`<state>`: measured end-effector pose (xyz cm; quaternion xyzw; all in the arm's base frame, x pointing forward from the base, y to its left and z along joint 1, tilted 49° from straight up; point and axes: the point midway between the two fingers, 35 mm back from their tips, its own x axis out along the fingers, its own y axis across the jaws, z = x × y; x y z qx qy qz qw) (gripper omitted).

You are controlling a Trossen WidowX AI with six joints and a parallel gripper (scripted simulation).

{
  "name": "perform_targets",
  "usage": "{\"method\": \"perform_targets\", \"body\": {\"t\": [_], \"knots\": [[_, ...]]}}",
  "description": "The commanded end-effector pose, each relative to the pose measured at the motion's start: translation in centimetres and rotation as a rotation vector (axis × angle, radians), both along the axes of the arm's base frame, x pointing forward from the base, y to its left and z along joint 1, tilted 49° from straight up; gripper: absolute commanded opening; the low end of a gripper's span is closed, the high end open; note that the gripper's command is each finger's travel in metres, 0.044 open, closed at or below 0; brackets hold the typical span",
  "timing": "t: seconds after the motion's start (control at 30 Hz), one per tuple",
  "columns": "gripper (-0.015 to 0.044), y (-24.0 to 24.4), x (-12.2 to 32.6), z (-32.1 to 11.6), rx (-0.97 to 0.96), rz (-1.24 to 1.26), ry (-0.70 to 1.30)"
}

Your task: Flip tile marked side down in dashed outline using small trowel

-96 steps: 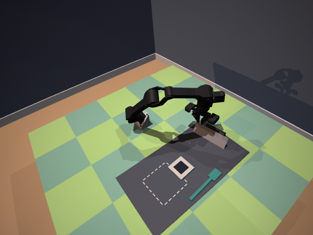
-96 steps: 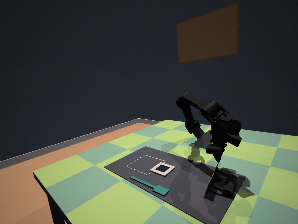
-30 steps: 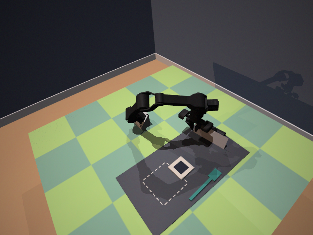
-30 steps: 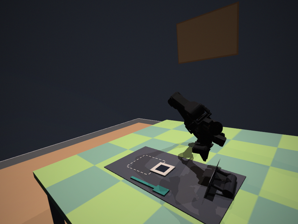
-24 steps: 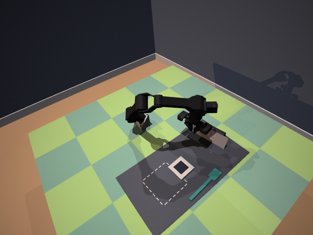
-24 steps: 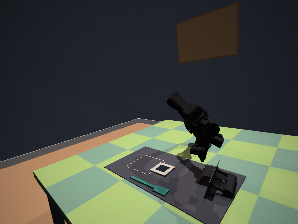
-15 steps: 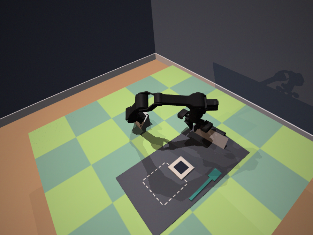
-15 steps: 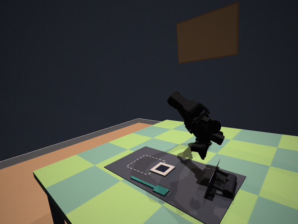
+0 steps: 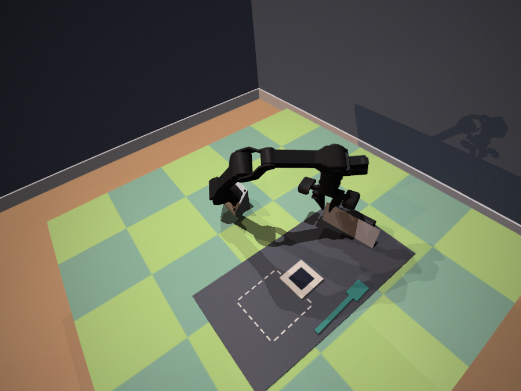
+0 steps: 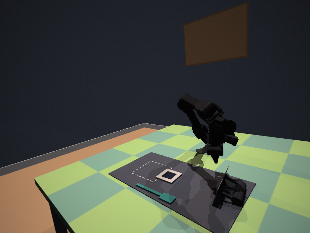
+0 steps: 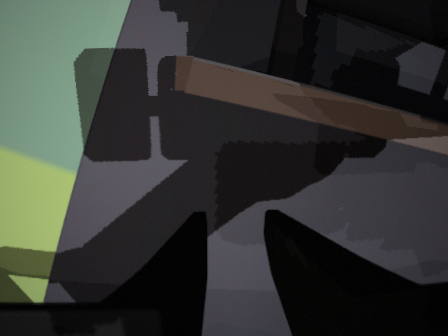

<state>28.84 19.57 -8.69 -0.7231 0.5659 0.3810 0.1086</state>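
Note:
The tile [image 9: 301, 278] [image 10: 168, 175] lies flat, its dark marked square up, over one side of the dashed outline [image 9: 237, 301] [image 10: 132, 172]. A trowel-like tool stands on edge near the mat's far end: a broad pinkish plate [image 9: 366, 234] [image 10: 221, 183] [image 11: 250, 90] with a black bar handle [image 10: 240, 192] on posts behind it. A teal flat tool [image 9: 357, 290] [image 10: 167, 198], long thin handle and square blade, lies along the mat's edge. My gripper [image 9: 326, 207] [image 10: 215, 162] [image 11: 235, 223] points down above the plate's end, slightly open, with nothing between its fingertips.
The dark mat [image 9: 227, 319] [image 10: 120, 171] lies on the green checkered table [image 9: 105, 311] [image 10: 100, 210]. The arm base [image 9: 242, 199] stands beyond the mat's back edge. Walls stand behind the table. Arm shadows fall across the mat.

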Motion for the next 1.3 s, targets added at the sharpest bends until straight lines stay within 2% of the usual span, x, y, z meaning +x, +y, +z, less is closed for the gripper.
{"method": "perform_targets", "body": {"t": [0.0, 1.1, 1.27], "knots": [[0.01, 0.8, -0.4, -1.0, -0.01, 0.095, 0.111], [0.01, 6.2, -3.4, -8.2, -0.082, 0.867, 0.95], [0.01, 6.4, -3.6, -8.6, -0.086, 0.902, 0.988]]}}
